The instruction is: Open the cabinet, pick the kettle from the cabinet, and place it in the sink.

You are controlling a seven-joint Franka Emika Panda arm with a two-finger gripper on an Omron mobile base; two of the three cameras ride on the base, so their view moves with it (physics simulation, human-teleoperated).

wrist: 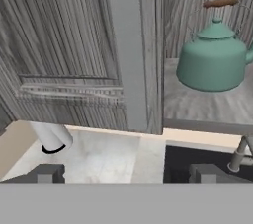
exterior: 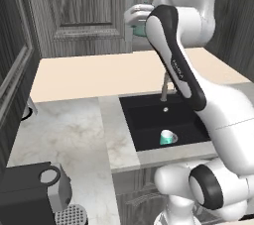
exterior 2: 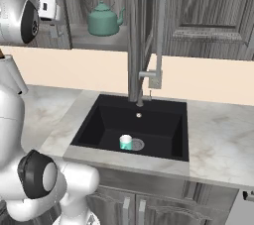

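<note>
Green round kettle [wrist: 212, 60] w/ brown handle on cabinet [wrist: 74, 45] shelf, up and right of hand [wrist: 126, 173]; fingers spread, nothing held.

A small teal and white cup [exterior 2: 126, 142] is lying on the floor of the black basin, just beside the drain. A marble-patterned counter [exterior: 69, 135] is running around the basin, with a pale beige wall strip [exterior: 99, 75] sitting behind it. A dark machine, possibly a coffee maker [exterior: 34, 192], is standing at the near left corner of the counter. A white cylinder with a dark base ring [wrist: 52, 139] is resting on the counter by the wall.
</note>
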